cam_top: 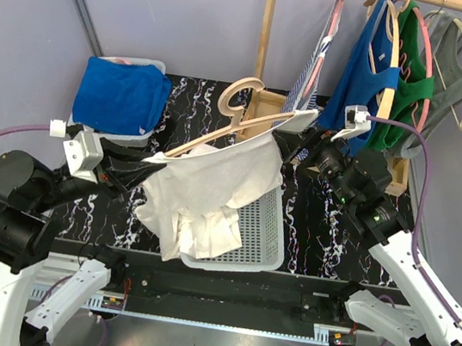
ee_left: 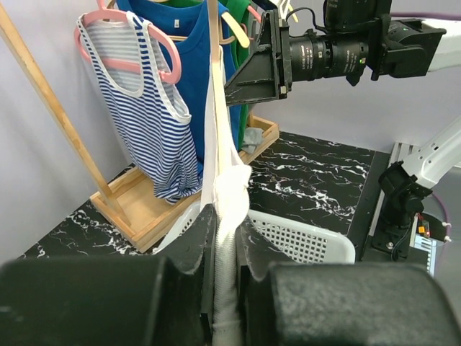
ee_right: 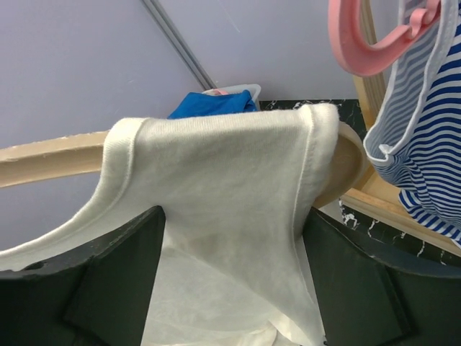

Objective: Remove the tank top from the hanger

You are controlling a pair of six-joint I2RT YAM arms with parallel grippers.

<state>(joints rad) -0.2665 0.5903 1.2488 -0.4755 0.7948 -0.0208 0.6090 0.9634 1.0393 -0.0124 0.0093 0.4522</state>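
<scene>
Top external view: the wooden hanger [cam_top: 239, 105] sits tilted above the white basket [cam_top: 267, 231]. The white tank top [cam_top: 213, 179] is draped on it and hangs down over the basket. The left gripper [cam_top: 150, 161] is at the hanger's low end, the right gripper [cam_top: 295, 139] up at the high end.

Left wrist view: the jaws are pinched tight on the tank top's fabric, and the hanger's edge rises just behind.

Right wrist view: the jaws stand wide apart, one on either side of the shoulder strap looped over the hanger's tip.
</scene>
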